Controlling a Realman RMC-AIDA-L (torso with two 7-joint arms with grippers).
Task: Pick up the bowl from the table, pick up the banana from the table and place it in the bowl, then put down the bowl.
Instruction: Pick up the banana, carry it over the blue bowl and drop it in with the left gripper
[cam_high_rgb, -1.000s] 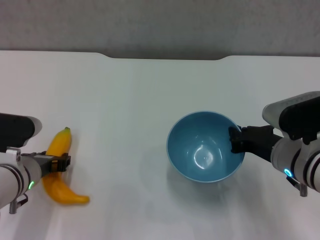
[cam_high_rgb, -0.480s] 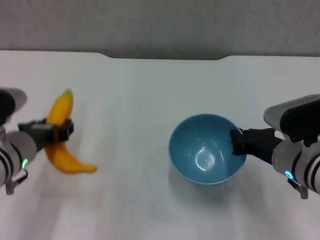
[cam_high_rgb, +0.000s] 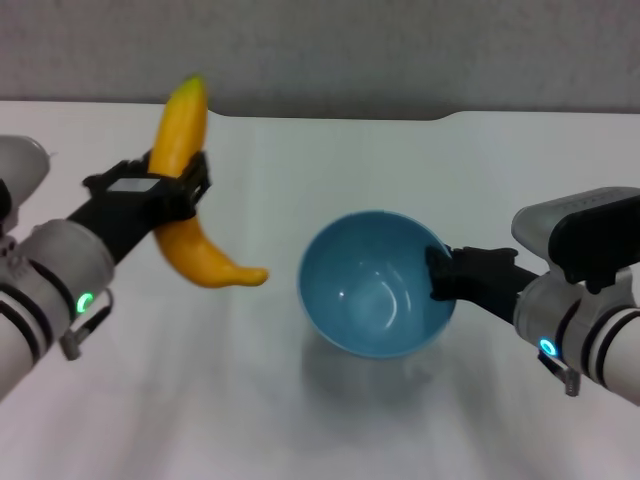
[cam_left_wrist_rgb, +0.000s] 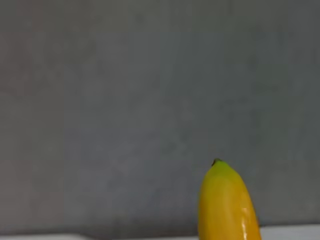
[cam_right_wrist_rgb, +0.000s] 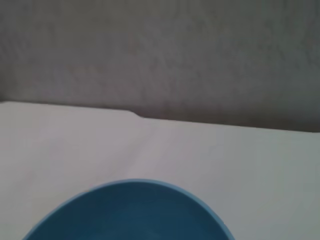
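The light blue bowl (cam_high_rgb: 372, 287) hangs above the white table (cam_high_rgb: 300, 420), casting a shadow below. My right gripper (cam_high_rgb: 440, 272) is shut on its right rim. The bowl's far rim also shows in the right wrist view (cam_right_wrist_rgb: 135, 212). My left gripper (cam_high_rgb: 172, 188) is shut on the yellow banana (cam_high_rgb: 190, 210) at its middle and holds it high, left of the bowl. The banana stands nearly upright, stem tip up and its lower end pointing toward the bowl. The stem end shows in the left wrist view (cam_left_wrist_rgb: 227, 200).
The table's far edge has a shallow notch (cam_high_rgb: 330, 117) and a grey wall (cam_high_rgb: 320, 50) stands behind it. Bare white tabletop lies all around the bowl's shadow.
My left gripper has lifted the banana off the table and carried it up and right toward the bowl. My right gripper has kept the bowl raised and moved it slightly left.
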